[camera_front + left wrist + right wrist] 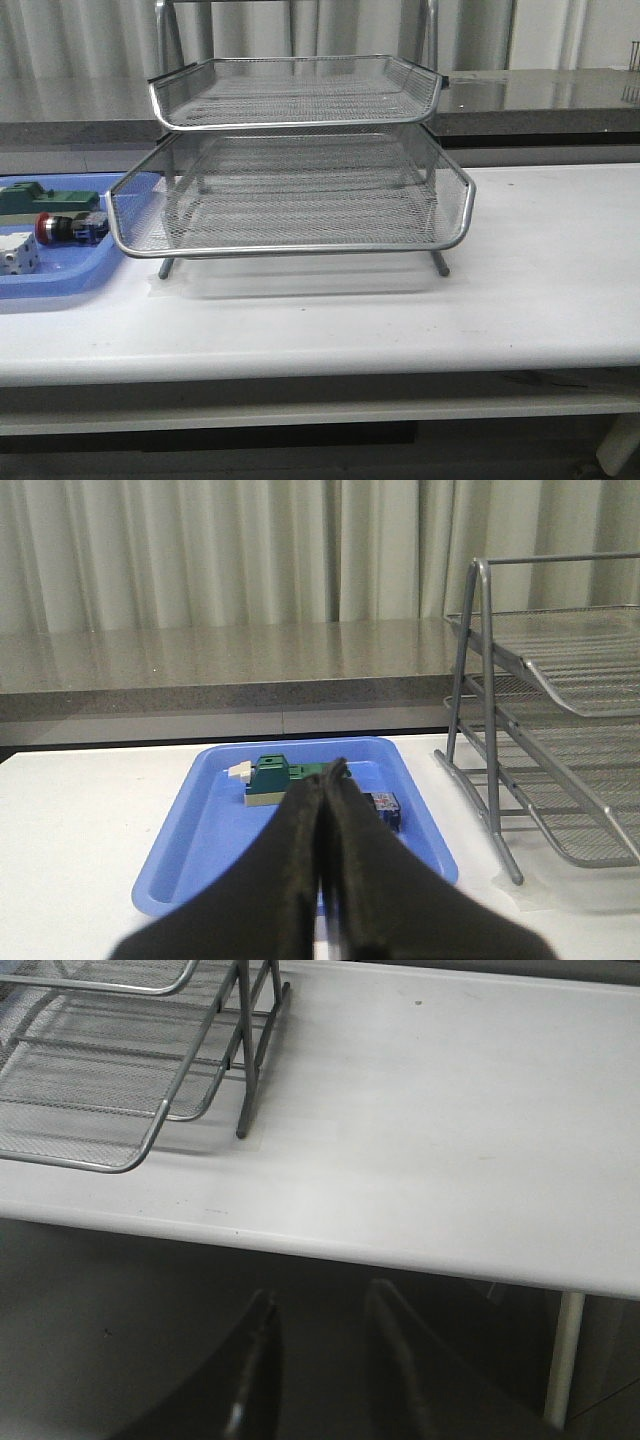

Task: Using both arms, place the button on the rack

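Note:
The button (66, 228) lies on its side in the blue tray (70, 280) at the table's left, red head pointing left. The silver rack (300, 200) stands at the table's middle, its lower tier slid forward. Neither arm shows in the front view. In the left wrist view my left gripper (330, 772) is shut with nothing in it, hovering short of the tray. Its fingers hide most of the button (386, 808); only the blue body end shows. My right gripper (320, 1302) is open and empty, above and in front of the table edge, right of the rack (110, 1080).
In the blue tray (200, 840) a green block (272, 778) lies behind the button and a white cube (18, 255) sits in front of it. A grey counter (540, 95) runs behind the table. Bare white tabletop (540, 270) lies right of the rack.

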Robot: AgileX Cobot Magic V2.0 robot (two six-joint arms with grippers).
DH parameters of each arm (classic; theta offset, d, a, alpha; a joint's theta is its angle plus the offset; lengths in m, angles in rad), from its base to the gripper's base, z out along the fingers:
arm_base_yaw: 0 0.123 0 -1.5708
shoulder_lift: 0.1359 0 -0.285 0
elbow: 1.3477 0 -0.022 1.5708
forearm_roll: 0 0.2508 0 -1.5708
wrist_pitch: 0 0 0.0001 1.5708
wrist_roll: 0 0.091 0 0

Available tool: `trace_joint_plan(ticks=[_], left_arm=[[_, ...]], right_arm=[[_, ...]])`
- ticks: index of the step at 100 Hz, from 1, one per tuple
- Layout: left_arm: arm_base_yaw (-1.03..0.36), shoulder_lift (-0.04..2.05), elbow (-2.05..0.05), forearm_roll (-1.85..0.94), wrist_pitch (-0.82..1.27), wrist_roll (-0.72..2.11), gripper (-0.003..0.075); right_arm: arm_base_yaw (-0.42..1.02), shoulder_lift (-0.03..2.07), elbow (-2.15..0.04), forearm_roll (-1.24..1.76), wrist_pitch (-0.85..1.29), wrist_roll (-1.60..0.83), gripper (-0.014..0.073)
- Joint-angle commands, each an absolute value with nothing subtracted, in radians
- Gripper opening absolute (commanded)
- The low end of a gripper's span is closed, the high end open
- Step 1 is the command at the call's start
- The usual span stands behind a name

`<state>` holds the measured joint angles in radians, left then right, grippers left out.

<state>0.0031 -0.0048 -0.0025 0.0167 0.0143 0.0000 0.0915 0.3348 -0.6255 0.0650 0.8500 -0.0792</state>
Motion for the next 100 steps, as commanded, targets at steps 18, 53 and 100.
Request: trace_joint_plan(ticks=[18,53,100], left_arm=[[-0.004,-0.037,0.053,0.011,-0.066,-0.013,-0.0021],[-0.004,-0.037,0.053,0.011,-0.066,-0.013,-0.0021],[-0.004,-0.037,0.053,0.011,-0.103,-0.013,-0.0021]], right_arm=[[0.090,0.343,-0.649,0.059,0.799,-0.078,-0.0071],[0.090,0.343,-0.649,0.060,0.800,-0.078,-0.0071],[0.090,0.343,-0.649,0.060,0.800,-0.078,-0.0071]])
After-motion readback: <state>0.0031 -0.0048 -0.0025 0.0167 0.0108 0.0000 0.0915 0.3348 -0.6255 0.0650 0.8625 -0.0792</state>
